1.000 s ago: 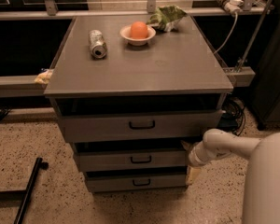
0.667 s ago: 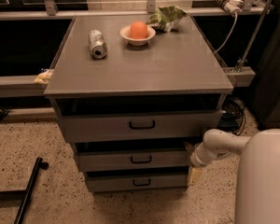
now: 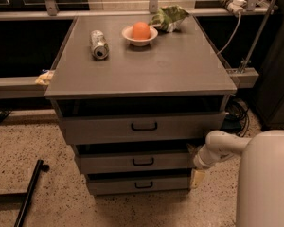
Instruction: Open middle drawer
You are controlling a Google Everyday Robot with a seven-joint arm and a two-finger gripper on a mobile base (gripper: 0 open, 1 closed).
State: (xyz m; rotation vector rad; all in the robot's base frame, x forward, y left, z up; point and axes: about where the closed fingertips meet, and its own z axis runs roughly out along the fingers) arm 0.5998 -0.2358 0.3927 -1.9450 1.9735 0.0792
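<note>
The grey cabinet (image 3: 142, 74) has three flat drawer fronts stacked under its top. The middle drawer (image 3: 109, 163) is the mid-sized front, with a small black loop handle (image 3: 143, 161) at its centre. The widest front (image 3: 99, 129) is above it and the narrowest (image 3: 113, 185) below. A dark gap shows above each front. My white arm (image 3: 222, 145) reaches in from the right. My gripper (image 3: 197, 173) hangs at the right end of the middle drawer, well to the right of the handle and beside the cabinet's side.
On the cabinet top lie a can on its side (image 3: 99, 44), a bowl with an orange (image 3: 140, 32) and a green bag (image 3: 168, 18). A cable (image 3: 229, 32) and a metal rail (image 3: 244, 74) are at the right. A black bar (image 3: 31, 193) lies on the floor at left.
My white body has edged slightly left in the view. The gripper stays at the right end of the middle drawer. The drawers have not moved.
</note>
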